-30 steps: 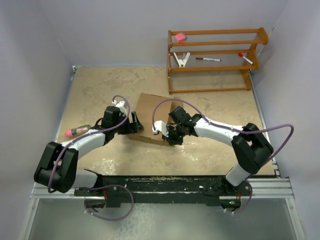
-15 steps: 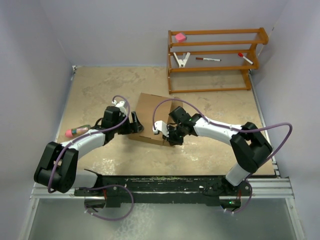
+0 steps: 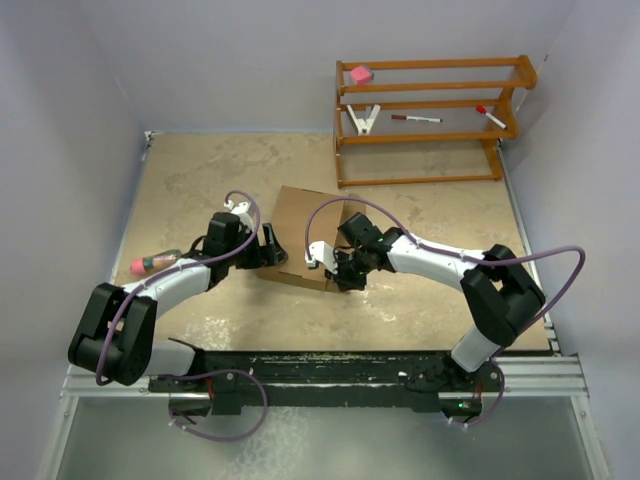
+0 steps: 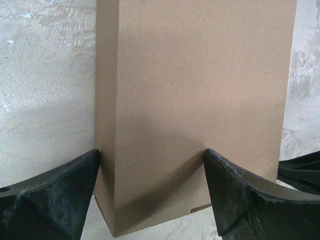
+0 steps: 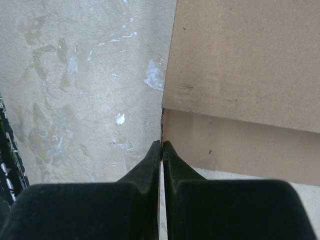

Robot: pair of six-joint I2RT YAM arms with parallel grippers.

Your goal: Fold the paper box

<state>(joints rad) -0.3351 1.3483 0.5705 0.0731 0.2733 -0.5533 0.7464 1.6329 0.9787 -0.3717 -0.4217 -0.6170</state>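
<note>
The left gripper (image 4: 151, 152), at the paper box's (image 3: 305, 232) 8 o'clock, straddles a corner, jaws wide, seemingly gripping nothing. The right gripper (image 5: 161, 146), at 5 o'clock, is pinched shut against its edge.

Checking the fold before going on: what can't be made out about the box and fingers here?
Top view: the arms cover part of the paper box; its flaps are hidden.
Left wrist view: the frame's top edge cuts off the box; whether the left fingers touch it is unclear.
Right wrist view: the shut right fingers hide whether cardboard is pinched between them.
</note>
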